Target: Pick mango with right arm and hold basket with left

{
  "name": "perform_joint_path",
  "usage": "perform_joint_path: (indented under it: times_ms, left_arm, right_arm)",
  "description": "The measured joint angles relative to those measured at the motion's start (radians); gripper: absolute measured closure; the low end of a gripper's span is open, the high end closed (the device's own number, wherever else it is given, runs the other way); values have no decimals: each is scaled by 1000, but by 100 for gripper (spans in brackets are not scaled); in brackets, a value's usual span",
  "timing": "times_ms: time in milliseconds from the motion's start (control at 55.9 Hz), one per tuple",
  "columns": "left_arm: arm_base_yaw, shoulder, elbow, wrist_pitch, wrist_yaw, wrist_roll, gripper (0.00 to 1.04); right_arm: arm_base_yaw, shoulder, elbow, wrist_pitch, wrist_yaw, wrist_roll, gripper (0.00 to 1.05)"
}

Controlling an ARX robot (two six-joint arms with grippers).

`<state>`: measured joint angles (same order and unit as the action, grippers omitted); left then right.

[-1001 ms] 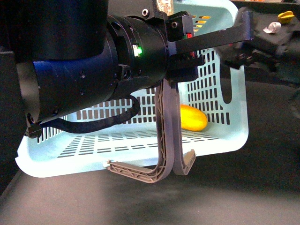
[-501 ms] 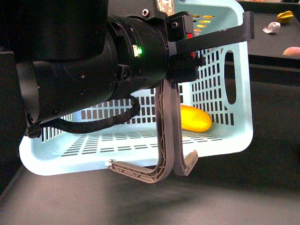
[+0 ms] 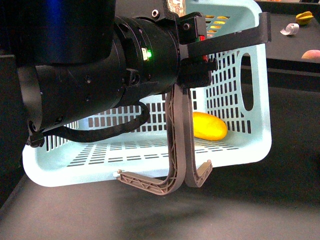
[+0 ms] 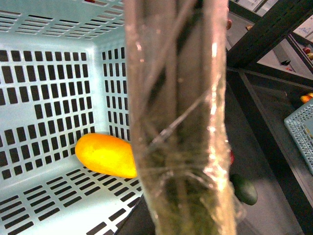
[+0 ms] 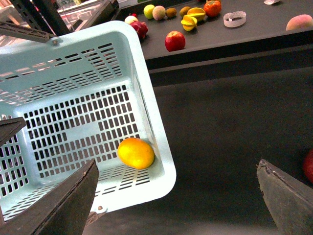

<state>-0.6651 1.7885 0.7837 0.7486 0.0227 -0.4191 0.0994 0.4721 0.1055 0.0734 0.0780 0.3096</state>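
Note:
The turquoise basket [image 3: 250, 150] hangs tilted from its two grey-brown handles [image 3: 177, 145]. My left gripper [image 3: 192, 55], at the end of the bulky black arm, is shut on those handles. The taped handle [image 4: 181, 122] fills the middle of the left wrist view. The yellow-orange mango [image 3: 209, 126] lies on the basket floor by the far wall; it also shows in the left wrist view [image 4: 105, 155] and the right wrist view [image 5: 136, 152]. My right gripper [image 5: 178, 205] is open and empty over the dark table, beside the basket [image 5: 151, 112]. It is out of the front view.
A raised dark shelf at the back holds a red apple [image 5: 175, 40], a star fruit [image 5: 193, 17], a peach [image 5: 299, 22] and a tape roll [image 5: 234, 18]. A dark green fruit [image 4: 244, 188] and another turquoise basket [image 4: 303, 132] lie beyond the handle.
The right arm, at the upper right of the front view a second ago, has left that view. The basket has shifted slightly right. The left gripper keeps its hold.

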Motion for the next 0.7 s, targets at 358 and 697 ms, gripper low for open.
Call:
perform_joint_path:
  times_ms: [358,697]
  left_arm:
    - [0,0,0,0,-3,0,99]
    - [0,0,0,0,0,0,99]
  right_arm:
    - [-97,-129,-100,272,-76,-284,63]
    - [-97,-239,-100,164,-76,-306,103]
